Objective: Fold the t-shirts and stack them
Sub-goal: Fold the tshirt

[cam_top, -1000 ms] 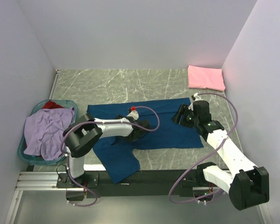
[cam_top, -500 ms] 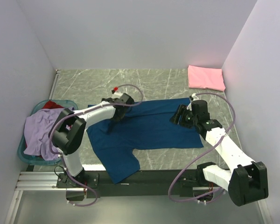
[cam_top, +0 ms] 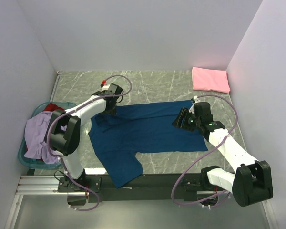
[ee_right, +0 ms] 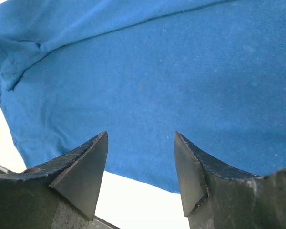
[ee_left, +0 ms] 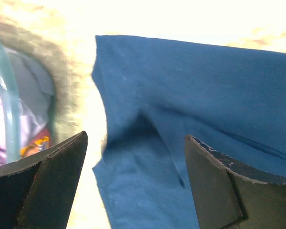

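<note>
A navy blue t-shirt [cam_top: 148, 131] lies spread flat across the middle of the table, one part hanging toward the near edge. My left gripper [cam_top: 105, 110] hovers open over the shirt's far-left corner; in the left wrist view that gripper [ee_left: 136, 143] has nothing between its wide-apart fingers and the navy blue t-shirt [ee_left: 190, 105] below. My right gripper [cam_top: 179, 119] is open above the shirt's right part, and in the right wrist view it [ee_right: 140, 140] stands empty over the cloth's edge [ee_right: 148, 95]. A folded pink t-shirt [cam_top: 210, 79] lies at the back right.
A teal basket [cam_top: 25, 157] at the left edge holds a lavender t-shirt [cam_top: 38, 133] and a red one [cam_top: 51, 107]. In the left wrist view the basket's rim [ee_left: 0, 95] is close on the left. White walls enclose the table on three sides.
My left arm has swung from the middle of the navy shirt out to its far-left corner, and its jaws have widened. The right gripper has shifted slightly left.
</note>
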